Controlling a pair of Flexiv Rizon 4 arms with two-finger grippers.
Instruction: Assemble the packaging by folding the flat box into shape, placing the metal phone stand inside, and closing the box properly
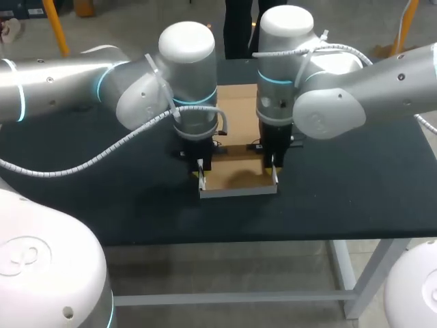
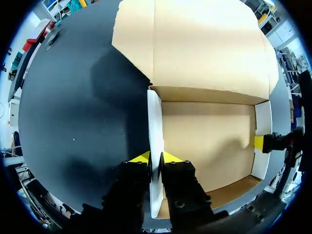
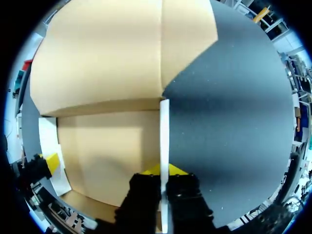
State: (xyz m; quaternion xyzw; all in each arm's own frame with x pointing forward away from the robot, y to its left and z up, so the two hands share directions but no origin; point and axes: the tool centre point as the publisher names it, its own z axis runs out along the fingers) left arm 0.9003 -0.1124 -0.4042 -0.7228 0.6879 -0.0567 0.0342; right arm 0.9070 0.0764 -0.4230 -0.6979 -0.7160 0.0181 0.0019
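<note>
Room is left above the box point(image 1: 235, 179) floor, between the left wall point(image 2: 155, 126) and right wall point(image 3: 164, 131). Sideways entry is blocked by the left gripper point(image 1: 201, 172) and right gripper point(image 1: 274, 169), jaws clamped on those walls.

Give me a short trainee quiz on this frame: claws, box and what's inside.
1. True or false: the left claw is shut on the left wall of the box.
2. Inside the box there is: A) a phone stand; B) nothing visible; C) a cable.
3. Short answer: what does the right claw hold?
Key: 1 true; 2 B; 3 the right wall of the box.
</note>
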